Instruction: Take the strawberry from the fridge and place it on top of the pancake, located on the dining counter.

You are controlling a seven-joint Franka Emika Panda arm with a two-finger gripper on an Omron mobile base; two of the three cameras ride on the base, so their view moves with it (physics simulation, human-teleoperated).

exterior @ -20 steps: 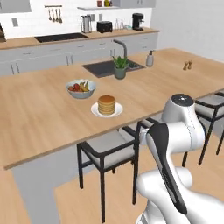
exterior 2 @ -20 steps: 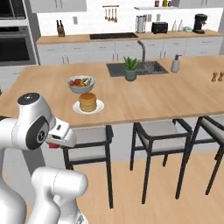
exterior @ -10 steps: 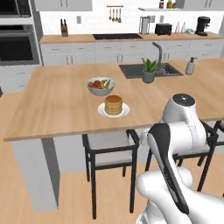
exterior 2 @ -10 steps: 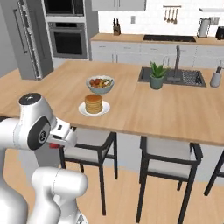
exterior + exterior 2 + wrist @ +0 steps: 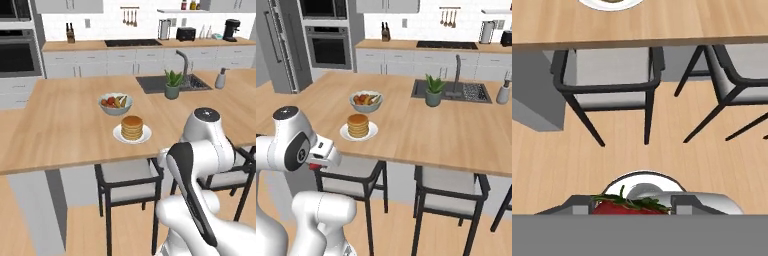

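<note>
Swinging further around the kitchen, the base cameras have shifted the whole scene since a second ago: the light-wood-topped dining counter (image 5: pixel 60 130) now fills both base views squarely, while the things on it keep their places.

At far left of the right base view stands the tall matte grey fridge (image 5: pixel 278 45), beside a built-in black wall oven (image 5: pixel 330 45). Right of that, on the counter, a pale bowl of mixed fruit (image 5: pixel 115 103) sits just behind the short stack of round golden-brown pancakes (image 5: pixel 132 127) on its small white plate (image 5: pixel 120 135); the stack's top is bare. Further right, a small potted green plant (image 5: pixel 173 84) stands at the near edge of the inset dark sink (image 5: pixel 155 85), with a soap dispenser (image 5: pixel 220 78) beyond.

Below the counter's near edge, two dark-framed stools with grey seats (image 5: pixel 607 75) are tucked in, seen from above in the hand view. The two-finger gripper (image 5: pixel 632 206) hangs over the wooden floor short of the counter, its fingers set wide apart around the large bright red strawberry (image 5: pixel 629 207), green leaves showing. In the right base view the berry shows as a red spot (image 5: pixel 314 166) under the hand.
</note>
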